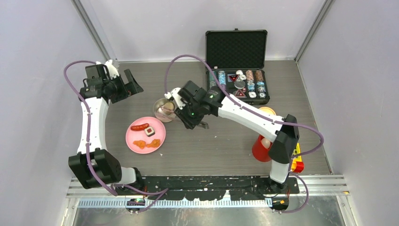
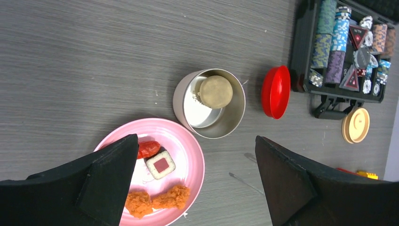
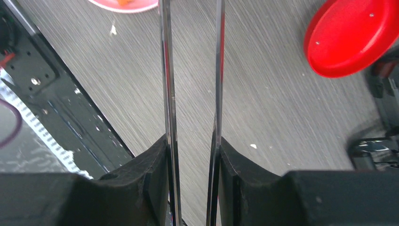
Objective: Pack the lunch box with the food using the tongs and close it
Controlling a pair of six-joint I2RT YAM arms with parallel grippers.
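My right claw (image 3: pixel 193 155) clenched on tongs (image 3: pixel 165 70); left claw (image 2: pixel 195 141) spread, empty. Pale lump (image 2: pixel 215 92) in bowl (image 2: pixel 234 120) ahead of left claw; sausage (image 2: pixel 148 148), nuggets (image 2: pixel 157 200) unpacked on plate (image 2: pixel 194 157); red lid (image 2: pixel 276 92) off.

No legible text; poker chips (image 2: pixel 336 47) markings too small.

A pink plate (image 1: pixel 133 135) with a sausage (image 1: pixel 139 126), a cube (image 1: pixel 150 131) and nuggets (image 1: pixel 146 143) lies near-left of the steel bowl (image 1: pixel 155 106). The right gripper (image 1: pixel 175 107) hangs at the bowl's right edge; the left gripper (image 1: pixel 135 82), jaws apart, is far left.
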